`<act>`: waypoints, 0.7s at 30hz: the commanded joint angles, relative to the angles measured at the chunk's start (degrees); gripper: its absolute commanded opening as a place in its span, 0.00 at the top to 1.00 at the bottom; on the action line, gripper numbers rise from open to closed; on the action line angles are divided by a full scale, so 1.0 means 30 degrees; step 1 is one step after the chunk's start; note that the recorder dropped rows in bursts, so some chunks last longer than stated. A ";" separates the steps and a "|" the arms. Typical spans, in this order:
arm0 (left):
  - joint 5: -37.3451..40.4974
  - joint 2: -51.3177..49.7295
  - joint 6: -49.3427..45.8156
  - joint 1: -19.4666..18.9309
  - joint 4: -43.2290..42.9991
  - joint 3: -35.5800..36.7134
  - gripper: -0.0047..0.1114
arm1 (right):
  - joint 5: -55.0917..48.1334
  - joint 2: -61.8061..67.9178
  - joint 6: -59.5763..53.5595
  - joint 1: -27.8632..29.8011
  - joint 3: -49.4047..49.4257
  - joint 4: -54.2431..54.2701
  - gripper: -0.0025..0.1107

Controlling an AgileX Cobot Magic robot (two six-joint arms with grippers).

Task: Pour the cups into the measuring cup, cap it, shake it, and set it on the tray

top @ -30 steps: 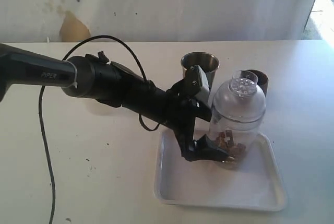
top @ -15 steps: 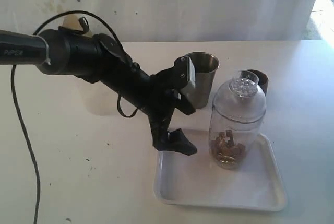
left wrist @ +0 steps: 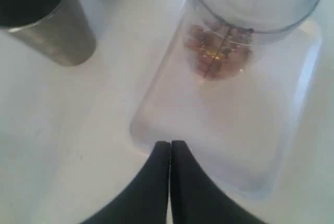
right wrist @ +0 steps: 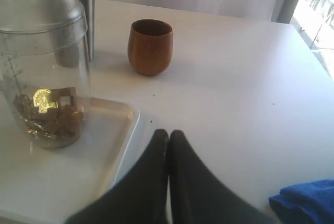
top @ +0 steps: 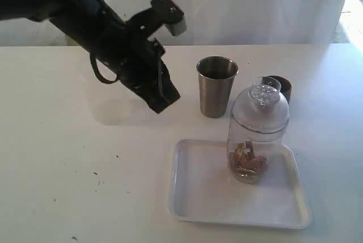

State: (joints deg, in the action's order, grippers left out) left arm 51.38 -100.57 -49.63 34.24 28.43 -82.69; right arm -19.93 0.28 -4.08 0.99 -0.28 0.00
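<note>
Left claw [left wrist: 169, 146] hangs above the table [top: 85, 186], left of the steel tumbler [top: 215, 87], fingers pressed together on nothing. Right claw [right wrist: 168, 136] is likewise pinched narrow and empty. The measuring cup [top: 255, 141] stands upright on the far right part of the tray [top: 210, 209], capped by a clear lid [top: 264, 98], with brown bits inside. The wooden cup [right wrist: 150, 46] sits just beyond it.

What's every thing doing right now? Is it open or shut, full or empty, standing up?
measuring cup: upright on the tray, capped, brown bits inside
lid: sitting on the measuring cup
tray: flat on the table, holding only the measuring cup
steel tumbler: upright on the table, off the tray
wooden cup: upright on the table, off the tray
left hand: shut, holding nothing
right hand: shut, holding nothing
</note>
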 commanded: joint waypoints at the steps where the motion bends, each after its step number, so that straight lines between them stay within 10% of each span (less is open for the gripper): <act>1: 0.1369 0.2546 0.5704 0.0053 -0.3744 -0.0015 0.96 | 0.0071 -0.0092 0.0021 0.0040 0.0093 0.0000 0.98; 21: -0.4358 2.0206 1.0297 0.0053 -0.4109 0.8059 0.96 | 0.0071 -0.0092 0.0021 0.0040 0.0093 0.0000 0.98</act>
State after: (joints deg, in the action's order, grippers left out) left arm 41.13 -44.83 -20.79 34.24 16.16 -62.18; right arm -19.93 0.28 -4.08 0.99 -0.28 0.00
